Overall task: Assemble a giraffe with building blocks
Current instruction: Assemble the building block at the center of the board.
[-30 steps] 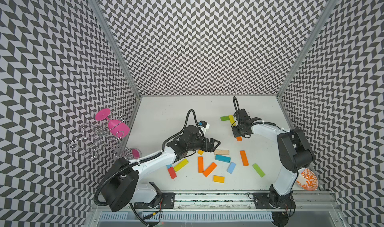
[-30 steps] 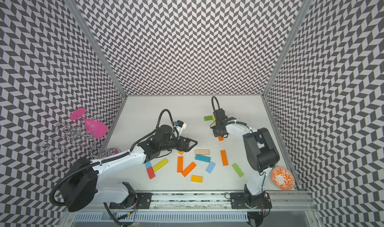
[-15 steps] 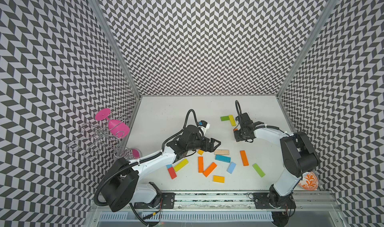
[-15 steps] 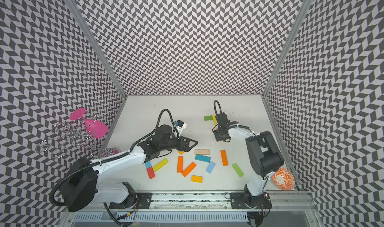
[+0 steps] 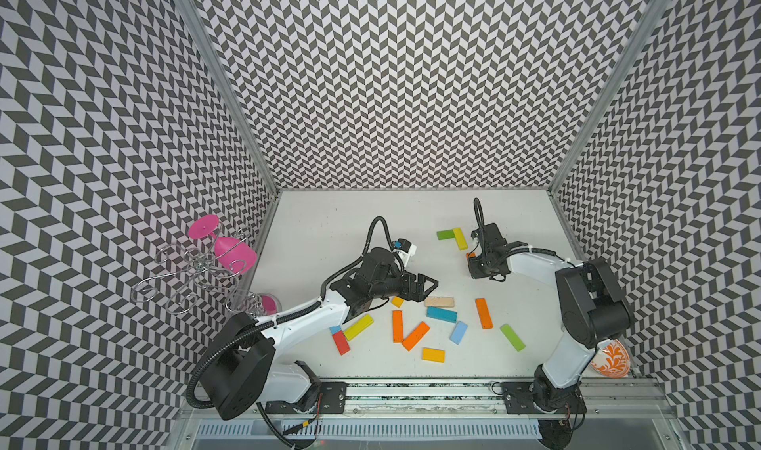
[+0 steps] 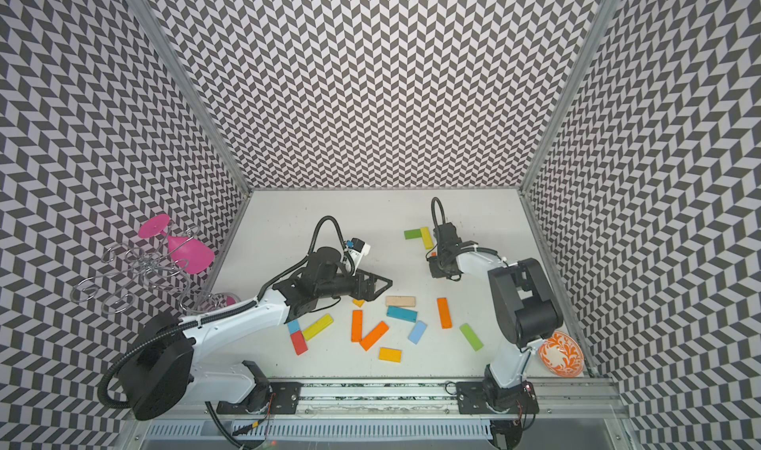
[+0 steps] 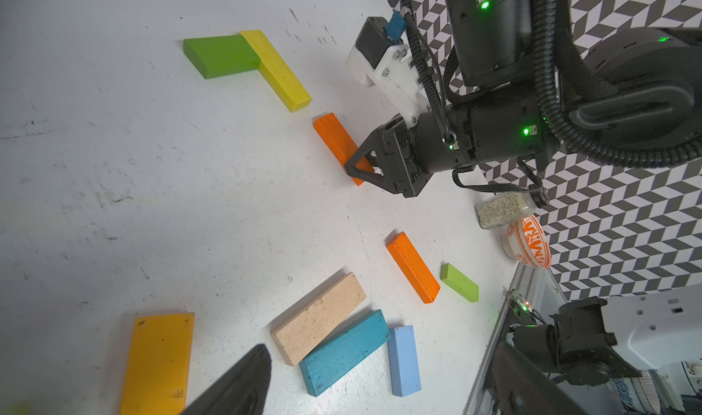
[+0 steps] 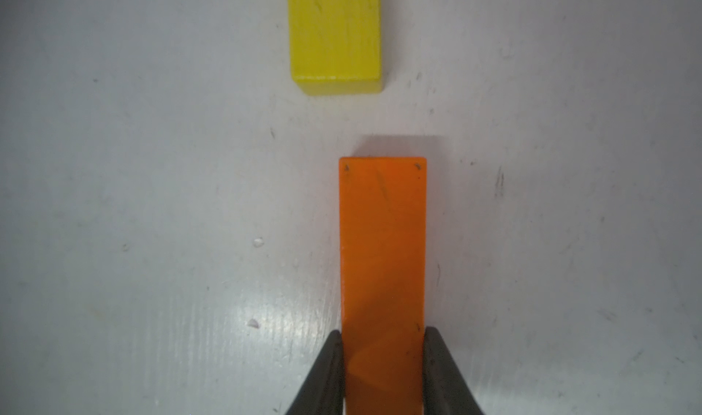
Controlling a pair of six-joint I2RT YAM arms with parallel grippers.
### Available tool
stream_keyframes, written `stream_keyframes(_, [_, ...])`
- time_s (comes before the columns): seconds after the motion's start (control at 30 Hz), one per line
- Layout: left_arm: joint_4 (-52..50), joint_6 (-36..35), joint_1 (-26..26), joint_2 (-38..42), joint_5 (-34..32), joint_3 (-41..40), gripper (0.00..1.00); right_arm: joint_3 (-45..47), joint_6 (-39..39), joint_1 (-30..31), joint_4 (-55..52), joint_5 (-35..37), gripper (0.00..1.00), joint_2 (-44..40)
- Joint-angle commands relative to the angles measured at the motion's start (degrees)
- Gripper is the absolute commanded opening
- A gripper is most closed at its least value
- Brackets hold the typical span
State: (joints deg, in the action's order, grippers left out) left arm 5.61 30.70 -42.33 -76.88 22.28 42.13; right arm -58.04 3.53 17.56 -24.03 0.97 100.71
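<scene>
A green block (image 5: 444,234) and a yellow block (image 5: 460,238) lie joined in an L at the back of the white table (image 5: 329,229). Just in front of them lies an orange block (image 8: 383,242), a small gap away from the yellow block (image 8: 335,33). My right gripper (image 8: 383,348) is shut on it, its fingers pressed to both long sides. In both top views my left gripper (image 5: 428,291) hovers open beside a beige block (image 5: 439,302), over a small yellow block (image 5: 397,301). Both of its fingers (image 7: 239,382) show in the left wrist view.
Loose blocks lie at the front: teal (image 5: 441,313), light blue (image 5: 458,331), orange (image 5: 484,324), green (image 5: 512,337), red (image 5: 341,342) and several more. An orange-patterned bowl (image 5: 611,359) and a spice jar (image 7: 501,210) stand at the right edge. A wire rack (image 5: 189,271) holds a pink glass against the left wall.
My right gripper has shifted slightly and its jaws have closed on the orange block. The left arm has not moved.
</scene>
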Motion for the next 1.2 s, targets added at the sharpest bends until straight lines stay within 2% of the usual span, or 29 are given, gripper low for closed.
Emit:
stream_keyframes(0.0, [1.9,-0.4,0.6,0.0,0.9,-0.1,0.92,-0.8,-1.1,0.3,1.4,-1.8,0.24,1.8])
stream_keyframes(0.93, [2.8,-0.3,1.1,0.0,1.2,-1.1,0.93,-5.6,-1.3,1.6,-0.3,-0.6,0.25,6.7])
stream_keyframes(1.07, [2.8,-0.3,1.1,0.1,1.2,-1.1,0.93,-5.8,-1.0,1.6,-0.4,-0.5,0.28,7.0])
stream_keyframes(1.17, [2.7,-0.2,1.2,0.0,1.2,-1.2,0.93,-6.1,-0.8,1.7,-0.8,-0.2,0.34,6.7])
